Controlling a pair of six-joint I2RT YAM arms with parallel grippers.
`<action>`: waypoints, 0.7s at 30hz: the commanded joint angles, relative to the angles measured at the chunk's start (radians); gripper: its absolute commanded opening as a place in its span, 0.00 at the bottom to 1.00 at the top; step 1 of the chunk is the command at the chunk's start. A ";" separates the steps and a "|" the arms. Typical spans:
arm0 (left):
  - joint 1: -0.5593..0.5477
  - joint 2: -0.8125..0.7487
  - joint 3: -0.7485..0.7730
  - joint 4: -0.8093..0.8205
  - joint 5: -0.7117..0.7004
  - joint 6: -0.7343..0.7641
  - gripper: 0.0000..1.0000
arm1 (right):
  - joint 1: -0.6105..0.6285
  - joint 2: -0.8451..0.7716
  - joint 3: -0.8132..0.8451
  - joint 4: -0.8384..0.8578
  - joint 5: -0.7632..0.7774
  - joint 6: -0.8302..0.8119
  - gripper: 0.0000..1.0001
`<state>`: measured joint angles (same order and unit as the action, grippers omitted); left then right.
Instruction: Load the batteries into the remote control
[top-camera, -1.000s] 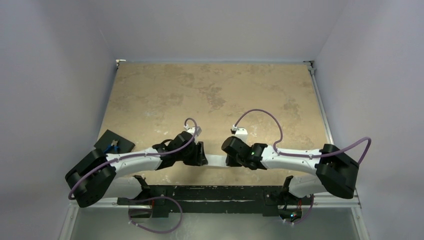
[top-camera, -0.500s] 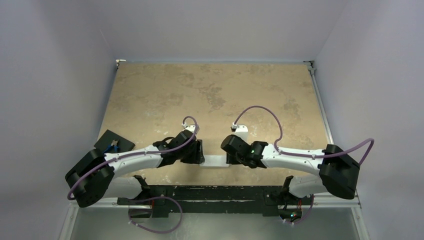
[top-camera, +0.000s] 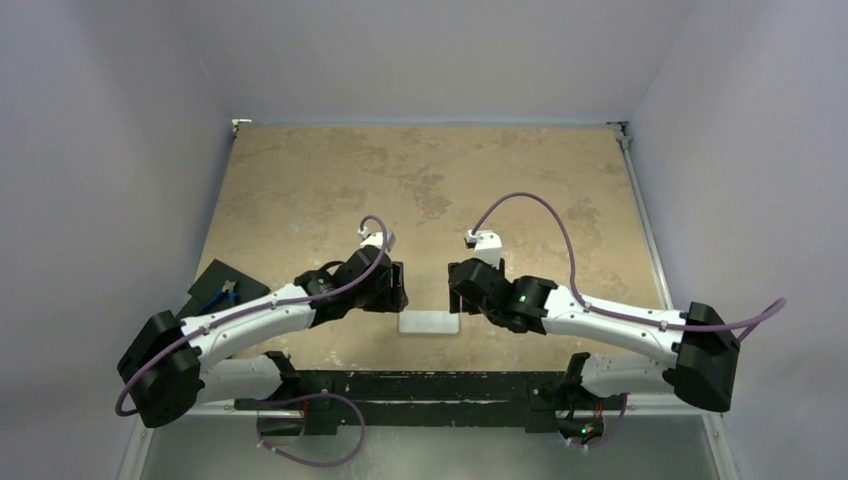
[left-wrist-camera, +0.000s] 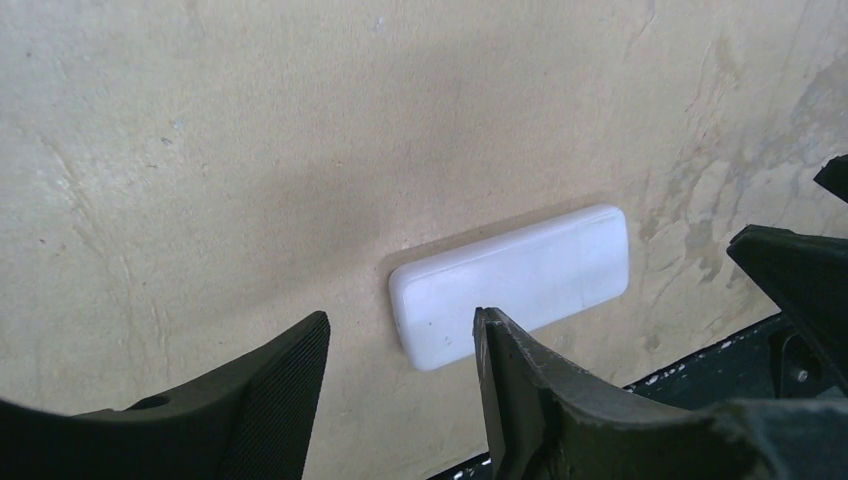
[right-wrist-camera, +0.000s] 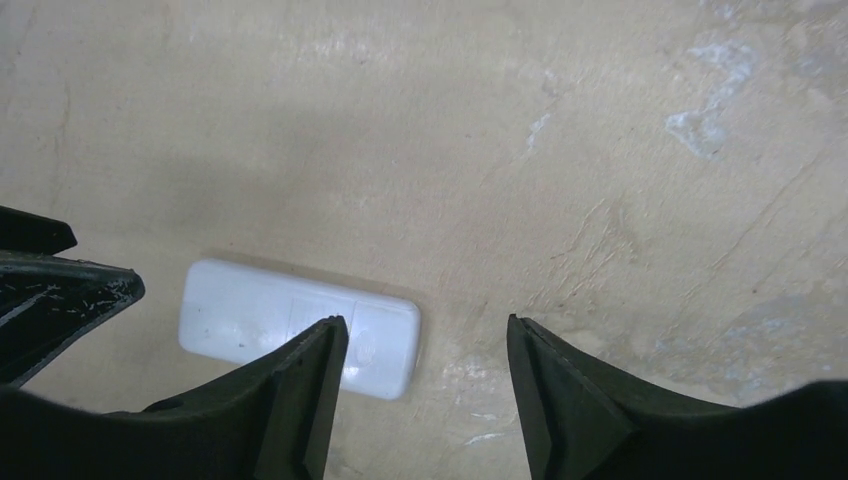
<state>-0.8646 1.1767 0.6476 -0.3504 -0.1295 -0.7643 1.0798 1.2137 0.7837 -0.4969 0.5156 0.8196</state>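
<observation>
Near table (top-camera: 420, 170) edge, remote control (top-camera: 429, 322) (back up), pliers (top-camera: 227, 291) leftward

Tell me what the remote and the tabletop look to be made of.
The remote control looks like moulded plastic: plain white, a soft satin sheen, rounded edges, and faint seam lines in the right wrist view. The table shows a tan, mottled stone pattern with a matte finish. It is probably laminate or printed board, though real stone cannot be ruled out.
</observation>
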 joint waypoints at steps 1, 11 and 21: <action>-0.001 -0.038 0.090 -0.083 -0.083 0.032 0.57 | 0.003 -0.051 0.064 -0.029 0.098 -0.083 0.73; 0.000 -0.099 0.240 -0.234 -0.222 0.094 0.68 | 0.003 -0.172 0.068 0.000 0.169 -0.208 0.99; 0.001 -0.181 0.366 -0.347 -0.341 0.157 0.88 | 0.003 -0.285 0.138 -0.021 0.271 -0.260 0.99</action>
<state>-0.8646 1.0386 0.9382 -0.6411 -0.3889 -0.6571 1.0798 0.9710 0.8448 -0.5121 0.6804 0.5838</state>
